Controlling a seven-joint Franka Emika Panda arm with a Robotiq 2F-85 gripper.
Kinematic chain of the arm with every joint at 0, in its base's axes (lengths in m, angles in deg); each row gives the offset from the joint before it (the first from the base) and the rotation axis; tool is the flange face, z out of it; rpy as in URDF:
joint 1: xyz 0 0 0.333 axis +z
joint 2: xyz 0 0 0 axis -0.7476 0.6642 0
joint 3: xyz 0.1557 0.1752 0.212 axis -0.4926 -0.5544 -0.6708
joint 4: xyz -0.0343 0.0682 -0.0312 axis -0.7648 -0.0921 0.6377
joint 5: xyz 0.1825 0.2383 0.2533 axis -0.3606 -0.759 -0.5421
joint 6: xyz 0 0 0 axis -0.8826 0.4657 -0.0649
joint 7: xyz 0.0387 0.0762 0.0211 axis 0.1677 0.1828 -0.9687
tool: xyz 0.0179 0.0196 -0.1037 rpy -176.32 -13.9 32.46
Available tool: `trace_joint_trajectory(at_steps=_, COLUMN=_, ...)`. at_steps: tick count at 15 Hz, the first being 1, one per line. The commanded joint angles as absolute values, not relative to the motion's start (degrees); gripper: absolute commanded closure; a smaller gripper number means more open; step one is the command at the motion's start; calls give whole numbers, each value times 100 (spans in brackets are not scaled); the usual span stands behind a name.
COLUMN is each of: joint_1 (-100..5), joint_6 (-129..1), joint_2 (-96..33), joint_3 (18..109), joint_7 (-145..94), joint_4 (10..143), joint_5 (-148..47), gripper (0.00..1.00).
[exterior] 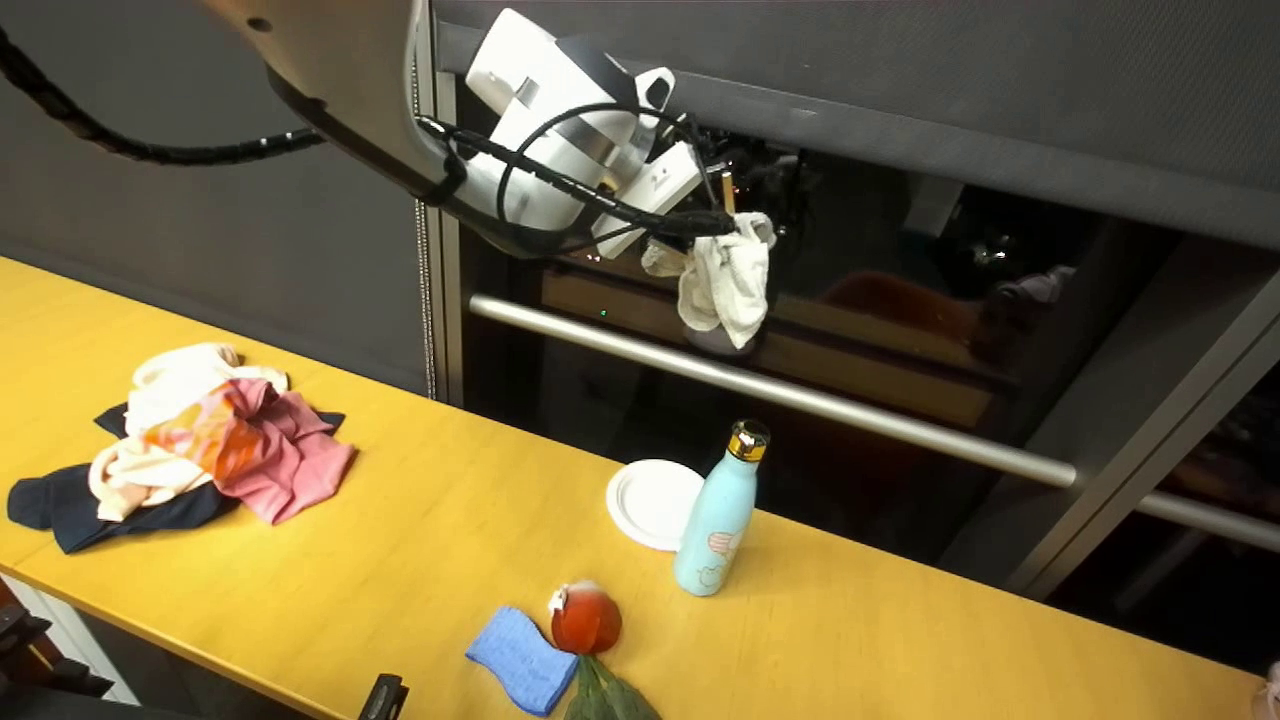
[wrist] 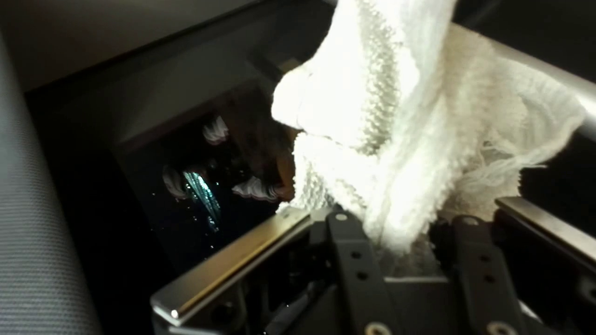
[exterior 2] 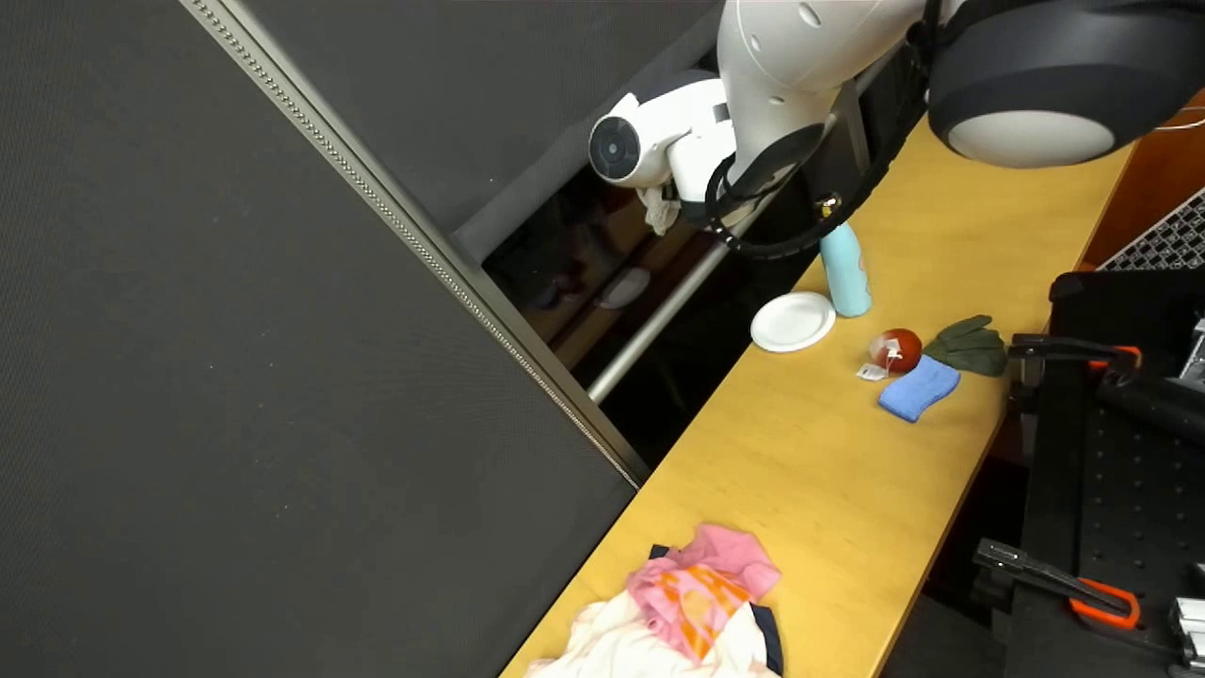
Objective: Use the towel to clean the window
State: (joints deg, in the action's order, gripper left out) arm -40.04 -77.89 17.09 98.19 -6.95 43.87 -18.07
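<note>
The white towel (exterior: 735,280) hangs bunched from my gripper (exterior: 705,225) in front of the dark window glass (exterior: 880,240). In the wrist view the towel (wrist: 386,121) fills the upper middle and comes up from between the fingers of the gripper (wrist: 396,223); the fingertips are partly hidden by it. In an exterior view only a small part of the towel (exterior 2: 659,212) shows below the wrist, and the gripper is mostly hidden by the arm. The window glass (wrist: 186,223) also shows in the wrist view with reflections. I cannot tell whether the towel touches the glass.
A metal rail (exterior: 780,388) crosses the window below the towel. A grey blind (exterior: 900,100) covers the upper part. On the wooden counter (exterior: 430,540) are a light-blue bottle (exterior: 718,525), a white plate (exterior: 640,505), a red object (exterior: 588,622), a blue cloth (exterior: 522,660) and piled clothes (exterior: 280,450).
</note>
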Motion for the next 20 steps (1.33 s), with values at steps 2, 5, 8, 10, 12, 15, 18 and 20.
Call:
trace_joint_trajectory(at_steps=2, joint_1=-3537, joint_6=-7915, joint_2=1613, joint_3=9422, joint_7=-702, joint_4=4637, joint_5=-1700, gripper=97)
trace_joint_trajectory(at_steps=5, joint_1=-3137, joint_6=-7787, joint_2=1222, joint_3=9235, joint_7=-778, joint_4=5269, joint_5=-1624, gripper=97)
trace_joint_trajectory(at_steps=8, joint_1=-2787, joint_6=-7816, joint_2=664, joint_3=9092, joint_7=-920, joint_4=6160, joint_5=-1561, gripper=97)
trace_joint_trajectory(at_steps=10, joint_1=-2719, joint_6=-7708, joint_2=217, joint_3=8758, joint_7=-1339, joint_4=6669, joint_5=-1609, gripper=97)
trace_joint_trajectory(at_steps=12, joint_1=-2761, joint_6=-7657, joint_2=-308, joint_3=8326, joint_7=-1790, joint_4=7214, joint_5=-1631, gripper=97)
trace_joint_trajectory(at_steps=15, joint_1=-2881, joint_6=-7545, joint_2=-1025, joint_3=7657, joint_7=-2274, joint_4=8058, joint_5=-1720, gripper=97)
trace_joint_trajectory(at_steps=18, joint_1=-3119, joint_6=-7195, joint_2=-1600, joint_3=7062, joint_7=-2553, joint_4=8936, joint_5=-1914, gripper=97)
trace_joint_trajectory(at_steps=20, joint_1=-3368, joint_6=-6789, joint_2=-1637, joint_3=6733, joint_7=-2711, joint_4=9170, joint_5=-2128, gripper=97)
